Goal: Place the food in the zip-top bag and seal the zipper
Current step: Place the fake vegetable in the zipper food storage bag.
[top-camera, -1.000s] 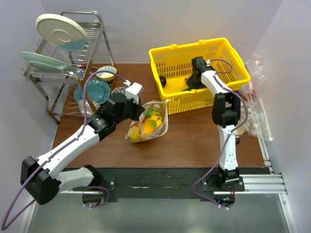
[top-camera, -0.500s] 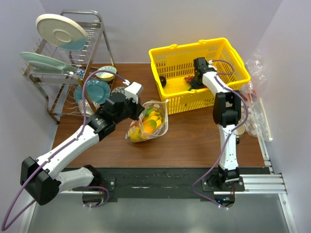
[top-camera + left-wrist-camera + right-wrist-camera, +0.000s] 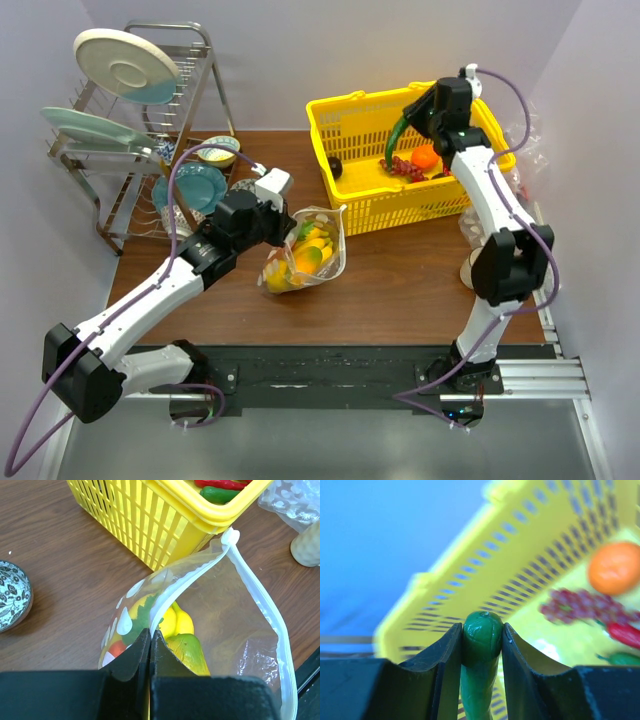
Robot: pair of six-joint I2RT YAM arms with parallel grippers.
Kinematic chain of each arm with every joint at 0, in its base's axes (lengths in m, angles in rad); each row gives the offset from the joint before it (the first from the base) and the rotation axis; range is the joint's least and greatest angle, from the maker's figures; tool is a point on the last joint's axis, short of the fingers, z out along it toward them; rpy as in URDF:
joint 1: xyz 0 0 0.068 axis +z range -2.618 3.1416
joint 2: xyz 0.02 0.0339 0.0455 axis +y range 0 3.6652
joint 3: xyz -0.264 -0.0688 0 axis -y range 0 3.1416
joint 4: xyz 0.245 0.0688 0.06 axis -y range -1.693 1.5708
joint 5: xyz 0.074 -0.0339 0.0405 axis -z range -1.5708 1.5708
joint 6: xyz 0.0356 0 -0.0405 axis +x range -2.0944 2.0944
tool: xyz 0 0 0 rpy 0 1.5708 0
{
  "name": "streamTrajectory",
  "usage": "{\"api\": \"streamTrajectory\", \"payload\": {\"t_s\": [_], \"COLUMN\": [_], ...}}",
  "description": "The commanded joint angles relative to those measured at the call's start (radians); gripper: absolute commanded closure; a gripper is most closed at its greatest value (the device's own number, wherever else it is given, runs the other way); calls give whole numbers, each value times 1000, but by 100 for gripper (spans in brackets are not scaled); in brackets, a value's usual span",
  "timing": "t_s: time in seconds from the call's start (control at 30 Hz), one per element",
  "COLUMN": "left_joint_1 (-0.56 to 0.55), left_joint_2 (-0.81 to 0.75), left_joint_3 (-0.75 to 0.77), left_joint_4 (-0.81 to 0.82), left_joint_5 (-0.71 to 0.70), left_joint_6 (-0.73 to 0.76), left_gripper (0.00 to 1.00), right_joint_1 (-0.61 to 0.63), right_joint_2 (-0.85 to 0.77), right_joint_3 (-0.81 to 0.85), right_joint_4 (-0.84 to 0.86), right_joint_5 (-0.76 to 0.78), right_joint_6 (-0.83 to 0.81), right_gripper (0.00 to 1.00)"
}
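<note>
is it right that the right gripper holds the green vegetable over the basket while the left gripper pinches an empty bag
Not empty: the left wrist view shows the zip-top bag holding the banana bunch and a mango-like fruit. The right gripper does hold the green vegetable over the basket; the left gripper pinches the bag.

No text, label, brand or number can be read in any view. The clear plastic heap (image 3: 522, 135), at about 2 o'clock of the table in the top view, carries some red marks, but they are too small to tell if they are letters. The small dish (image 3: 11, 597), at 9 o'clock in the left wrist view, shows only a black and white ornament, no writing.
</note>
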Motion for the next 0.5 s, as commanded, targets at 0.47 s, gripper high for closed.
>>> {"api": "streamTrajectory", "payload": {"t_s": [0.47], "left_joint_1": [15], "left_joint_2": [-15], "left_joint_3": [1], "left_joint_4": [45], "left_joint_5": [19], "left_joint_6": [11], "left_gripper": [100], "right_joint_1": [0], "right_joint_2": [-365], "right_joint_3": [-338], "right_joint_4": [666], "right_joint_5": [-779], "right_joint_6": [31], "right_gripper": [81]}}
